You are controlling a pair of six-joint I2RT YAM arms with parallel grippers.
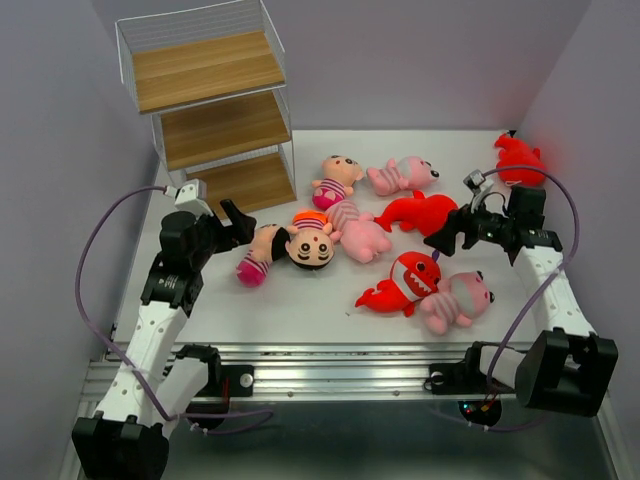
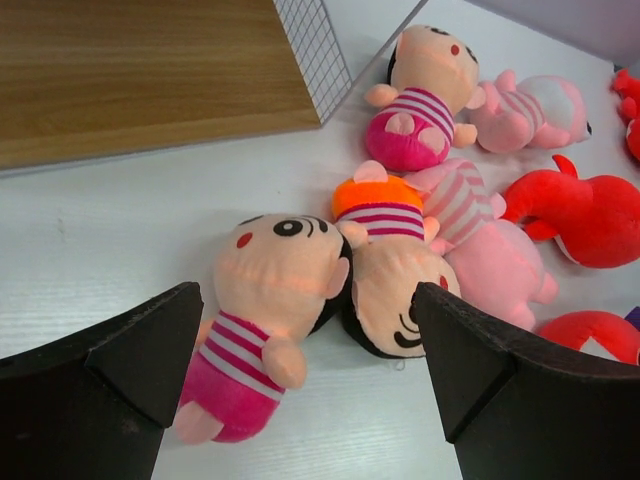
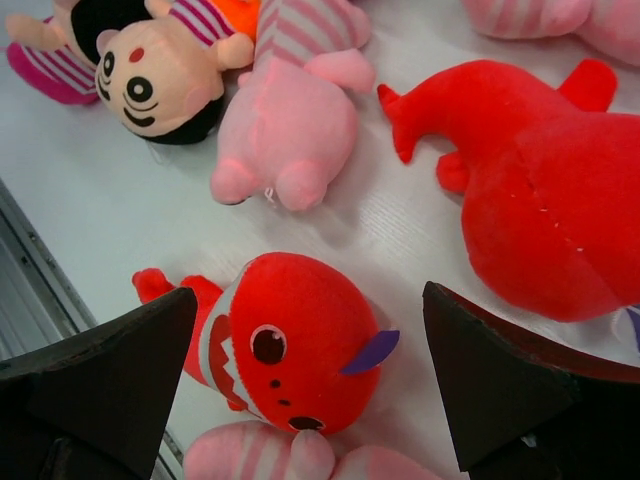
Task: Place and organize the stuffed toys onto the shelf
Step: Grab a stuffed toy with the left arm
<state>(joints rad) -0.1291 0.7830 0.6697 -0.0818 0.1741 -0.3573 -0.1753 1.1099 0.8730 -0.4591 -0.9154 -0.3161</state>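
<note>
The left jaws gape wide, empty; a striped doll (image 2: 268, 290) lies between them on the tabletop (image 2: 100, 240), shelf (image 2: 150, 70) edge beyond. The right jaws gape wide, empty; a red shark (image 3: 300, 320) between them, bare tabletop leftward.

Items cut by frame edges.
Left wrist view crops the shelf board (image 2: 140, 80) at top and left; right wrist view crops a pink toy (image 3: 300, 455) at bottom.
</note>
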